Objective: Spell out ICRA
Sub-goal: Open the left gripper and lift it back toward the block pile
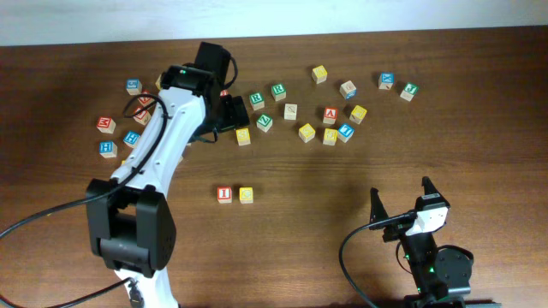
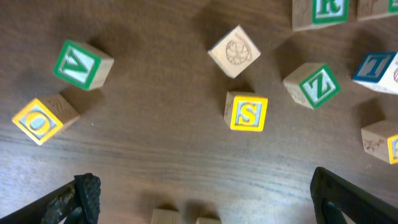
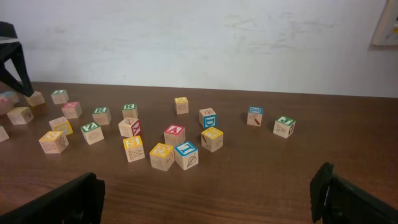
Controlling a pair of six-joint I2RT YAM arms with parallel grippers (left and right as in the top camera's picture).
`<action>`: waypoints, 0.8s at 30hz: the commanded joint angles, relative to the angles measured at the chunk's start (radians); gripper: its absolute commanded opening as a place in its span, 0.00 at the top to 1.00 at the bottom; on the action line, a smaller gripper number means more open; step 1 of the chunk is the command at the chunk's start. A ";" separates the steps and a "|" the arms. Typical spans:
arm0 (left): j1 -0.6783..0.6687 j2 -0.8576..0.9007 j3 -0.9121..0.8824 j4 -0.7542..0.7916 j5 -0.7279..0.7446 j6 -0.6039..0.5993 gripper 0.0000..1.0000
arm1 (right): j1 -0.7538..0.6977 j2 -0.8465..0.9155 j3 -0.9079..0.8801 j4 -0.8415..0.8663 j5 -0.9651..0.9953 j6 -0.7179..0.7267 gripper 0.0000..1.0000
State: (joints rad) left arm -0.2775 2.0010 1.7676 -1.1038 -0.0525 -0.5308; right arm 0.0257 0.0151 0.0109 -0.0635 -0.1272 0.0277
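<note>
- My left hand [image 1: 235,114] hovers open and empty over the far scatter on the surface [image 1: 342,231].
- My right hand [image 1: 401,195] sits open, well apart.
- The green R cube [image 2: 324,9] lies ahead-right of my left hand, the nearer one.
- I [image 1: 223,194] and C [image 1: 246,195] sit side by side.

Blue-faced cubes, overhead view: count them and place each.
5. Three blue-faced cubes lie left of the left arm, one in the central cluster, one at far right. The arm may hide more.
</note>
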 commanded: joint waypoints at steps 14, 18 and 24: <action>0.169 -0.017 -0.005 -0.036 -0.217 0.016 0.01 | 0.001 -0.007 -0.005 -0.007 0.008 0.011 0.02; 0.269 -0.017 -0.005 -0.089 -0.213 0.016 0.01 | 0.001 -0.007 -0.005 -0.007 0.008 0.011 0.02; 0.449 -0.017 -0.005 -0.193 -0.122 0.015 0.01 | 0.001 -0.007 -0.005 -0.007 0.008 0.011 0.02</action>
State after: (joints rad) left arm 0.1238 2.0010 1.7668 -1.2789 -0.2302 -0.5201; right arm 0.0257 0.0147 0.0109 -0.0635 -0.1272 0.0280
